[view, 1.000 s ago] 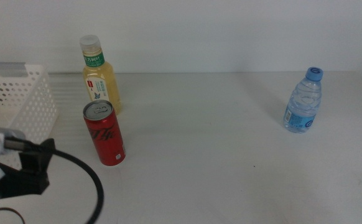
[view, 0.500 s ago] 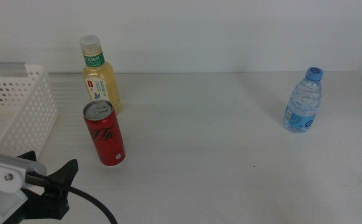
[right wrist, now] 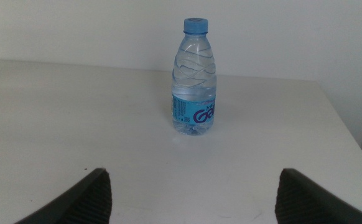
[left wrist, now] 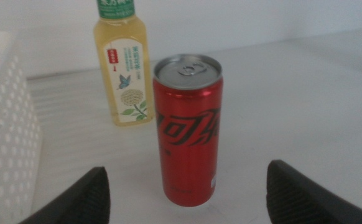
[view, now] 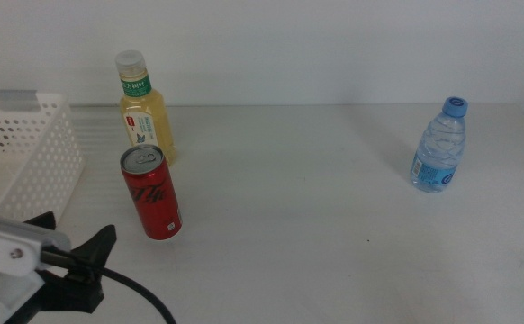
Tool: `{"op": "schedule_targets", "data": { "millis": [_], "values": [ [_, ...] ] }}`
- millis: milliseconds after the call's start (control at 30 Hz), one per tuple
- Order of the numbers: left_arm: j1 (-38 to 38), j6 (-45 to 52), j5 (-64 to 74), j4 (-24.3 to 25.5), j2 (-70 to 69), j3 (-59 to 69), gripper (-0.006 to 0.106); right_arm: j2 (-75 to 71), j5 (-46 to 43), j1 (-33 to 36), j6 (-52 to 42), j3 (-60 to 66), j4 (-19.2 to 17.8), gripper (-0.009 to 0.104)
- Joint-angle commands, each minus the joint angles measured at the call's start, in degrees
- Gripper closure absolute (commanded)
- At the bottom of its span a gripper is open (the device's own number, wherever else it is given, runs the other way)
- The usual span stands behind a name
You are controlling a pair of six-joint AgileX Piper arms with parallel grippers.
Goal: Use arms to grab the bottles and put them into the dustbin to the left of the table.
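Note:
A slim red can [view: 151, 193] stands upright at the table's left, with the yellow drink bottle [view: 145, 112] close behind it. My left gripper [view: 73, 236] sits low at the front left, open and pointed at the can, a short gap away. In the left wrist view the can [left wrist: 188, 124] stands centred ahead of the wide-apart jaws of that gripper [left wrist: 187, 173], the yellow bottle [left wrist: 124, 68] behind it. A clear water bottle [view: 442, 146] stands far right. In the right wrist view my right gripper [right wrist: 193, 183] is open, well short of the water bottle [right wrist: 193, 81].
The white perforated dustbin [view: 23, 148] stands at the table's left edge, beside the can and bottle; its wall [left wrist: 4, 124] shows in the left wrist view. A thick black cable [view: 140, 292] trails from the left arm. The off-white table [view: 316, 216] ends just right of the water bottle.
My left gripper has shifted slightly and come down a little. The bottles, can and right arm have not moved.

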Motion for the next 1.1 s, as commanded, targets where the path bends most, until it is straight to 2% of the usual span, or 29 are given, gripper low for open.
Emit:
{"op": "schedule_targets", "data": {
  "millis": [0, 233, 367, 700, 867, 1067],
  "values": [
    [-0.2, -0.8, -6.7, 0.7, 2.1, -1.3, 0.022, -1.5, -4.4, -0.4, -0.7, -0.5, 0.0, 0.025],
    [-0.2, -0.9, -20.2, 0.7, 12.6, -1.3, 0.017, -1.5, -4.4, -0.4, -0.7, -0.5, 0.0, 0.025],
    [-0.2, -4.6, -26.8, 0.7, 20.1, -1.3, 0.011, -1.5, -4.4, -0.4, -0.7, -0.5, 0.0, 0.025],
    [-0.2, -5.5, -49.2, 1.8, 38.4, -1.4, 0.010, -1.5, -4.4, -0.4, -0.7, -0.5, 0.0, 0.025],
    [-0.2, -6.2, -49.5, 3.9, 44.4, -4.9, 0.010, -1.5, -4.4, -0.4, -0.7, -0.5, 0.0, 0.025],
    [-0.2, -5.4, -48.7, 3.1, 46.4, -10.2, 0.010, -1.5, -4.4, -0.4, -0.7, -0.5, 0.0, 0.025]
  ]
}}
